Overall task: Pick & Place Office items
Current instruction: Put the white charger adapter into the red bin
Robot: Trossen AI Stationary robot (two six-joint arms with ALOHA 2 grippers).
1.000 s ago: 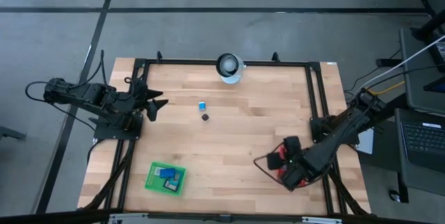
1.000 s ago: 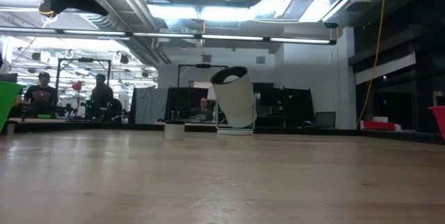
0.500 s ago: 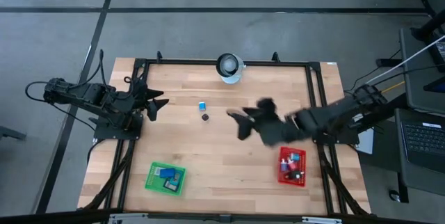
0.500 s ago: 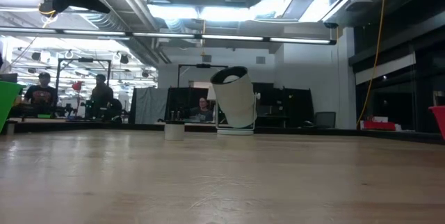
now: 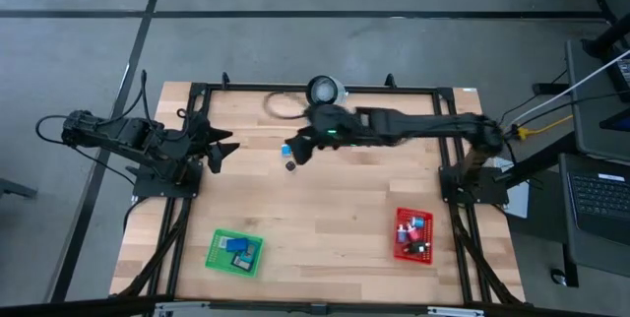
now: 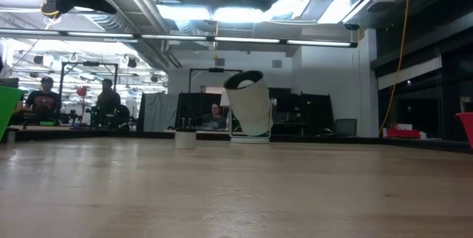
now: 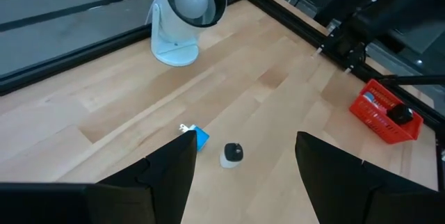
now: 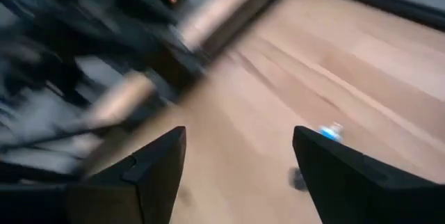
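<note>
Lying flat: blue item (image 7: 197,137) | black-topped item (image 7: 231,154) upright beside

You have a pale wood counter (image 5: 325,199) standing on a grey concrete floor (image 5: 295,41) crossed by dark lines. Beyond it, strip lights (image 6: 244,42) run under an open ceiling of ducts, and a laptop (image 5: 600,199) sits alongside at the right.

We are seeing a small blue office item (image 5: 285,148) lying mid-table, a small black one (image 5: 291,165) just beside it; others are sitting in the baskets
</note>
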